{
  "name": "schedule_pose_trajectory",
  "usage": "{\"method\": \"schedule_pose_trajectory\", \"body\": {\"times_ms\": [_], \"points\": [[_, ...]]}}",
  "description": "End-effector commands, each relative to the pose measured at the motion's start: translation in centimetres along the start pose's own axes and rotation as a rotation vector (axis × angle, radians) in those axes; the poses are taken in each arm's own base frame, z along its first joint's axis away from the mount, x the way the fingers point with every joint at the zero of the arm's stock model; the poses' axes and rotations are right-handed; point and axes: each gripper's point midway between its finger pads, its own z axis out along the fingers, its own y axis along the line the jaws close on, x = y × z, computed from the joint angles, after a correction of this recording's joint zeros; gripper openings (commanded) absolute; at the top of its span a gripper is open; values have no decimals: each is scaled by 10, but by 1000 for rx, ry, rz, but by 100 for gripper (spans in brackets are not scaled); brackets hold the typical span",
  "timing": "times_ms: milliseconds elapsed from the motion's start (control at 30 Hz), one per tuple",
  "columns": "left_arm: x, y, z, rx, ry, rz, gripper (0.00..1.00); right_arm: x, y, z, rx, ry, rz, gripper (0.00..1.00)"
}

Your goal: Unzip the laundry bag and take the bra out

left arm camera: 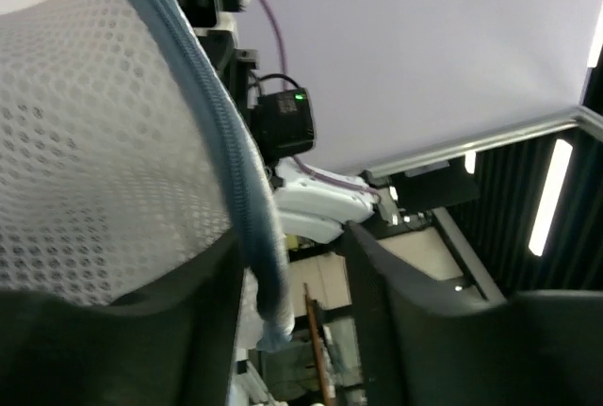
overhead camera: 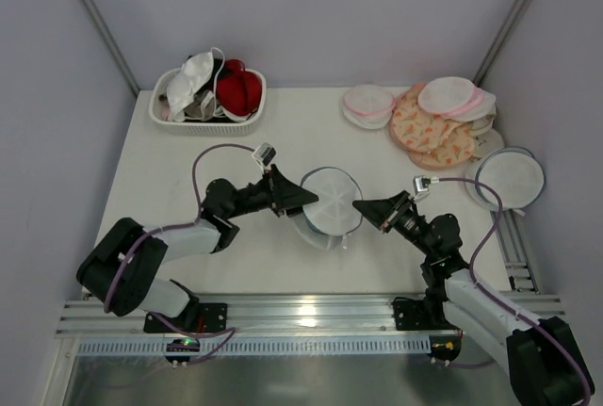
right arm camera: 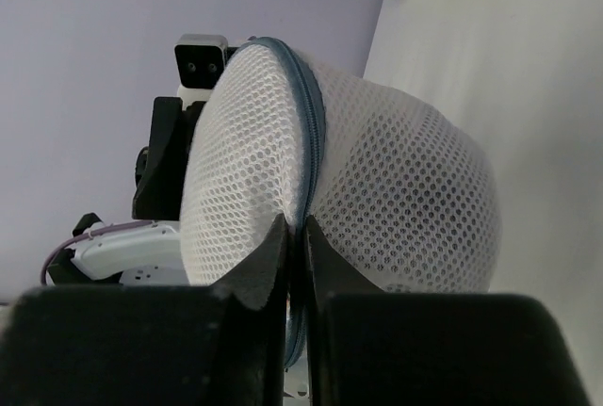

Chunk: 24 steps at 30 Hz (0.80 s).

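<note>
The laundry bag [overhead camera: 330,201] is held in the air above the middle of the table [overhead camera: 283,138], between my two grippers. My right gripper [right arm camera: 294,229] is clenched on the bag's grey-blue zip rim [right arm camera: 311,114], fingers pressed together over it. My left gripper [left arm camera: 292,236] is released. Its fingers stand apart, with the rim running between them, close against one finger. Contents behind the mesh: cannot tell.

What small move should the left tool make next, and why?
Probably open the left tool further and back it away from the grey-blue zip rim of the laundry bag, which lies between its open fingers. The right tool is already shut on that rim, and the bag looks zipped; the right tool can hold the bag while the left lets go.
</note>
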Motion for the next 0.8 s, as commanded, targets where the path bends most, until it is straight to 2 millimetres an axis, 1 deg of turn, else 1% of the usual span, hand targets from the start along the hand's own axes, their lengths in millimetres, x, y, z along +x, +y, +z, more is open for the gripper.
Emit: {"method": "schedule_pose_trajectory", "body": {"times_ms": [0,33,67,100,133,167,200,233,267,300,333,367,400,433,467,500,533,567,600,633,700,733,767], "points": [[-14,17,3,-130,-65,109,55,-9,30,2,-57,-20,-109,4],[-18,13,2,-169,-86,150,61,-12,37,-1,-64,-39,-136,4],[-31,41,-5,-354,-137,180,68,-12,26,-2,-1,-37,-130,4],[-36,46,-11,-431,-155,211,71,-16,31,-2,4,-53,-167,4],[-42,49,-19,-501,-182,245,73,-23,31,-3,31,-86,-180,4],[-57,35,-23,-542,-244,333,77,-24,24,-7,85,-93,-175,4],[-54,49,-38,-646,-244,307,77,-30,30,-8,99,-117,-190,4],[-56,50,-44,-688,-260,315,78,-34,27,-10,139,-136,-194,4],[-60,50,-52,-737,-287,325,78,-39,7,-16,249,-171,-166,4],[-56,57,-60,-793,-282,298,78,-47,10,-18,281,-202,-157,4],[-55,58,-64,-813,-288,288,78,-51,-8,-26,384,-234,-127,4],[-55,59,-68,-831,-301,282,82,-54,-15,-30,435,-255,-104,4],[-53,62,-72,-858,-324,269,82,-58,-17,-33,466,-279,-79,4],[-49,66,-77,-891,-329,260,82,-58,-22,-35,496,-291,-50,3],[-46,67,-79,-904,-333,256,82,-57,-28,-36,517,-299,-10,4],[-43,63,-79,-901,-352,243,82,-55,-35,-35,537,-297,15,4],[-35,65,-78,-900,-340,229,82,-54,-39,-34,541,-299,42,4],[-32,64,-76,-889,-344,215,82,-56,-33,-28,498,-307,76,4],[-29,63,-74,-877,-347,204,82,-47,-40,-26,492,-278,116,4],[-21,59,-67,-852,-341,192,82,-48,-37,-19,456,-279,145,4],[-12,56,-59,-837,-324,181,82,-40,-42,-13,434,-256,245,4],[-4,54,-53,-820,-309,157,82,-39,-43,-9,428,-249,273,4],[-1,52,-49,-800,-309,146,82,-38,-45,-8,431,-245,298,4]]}}
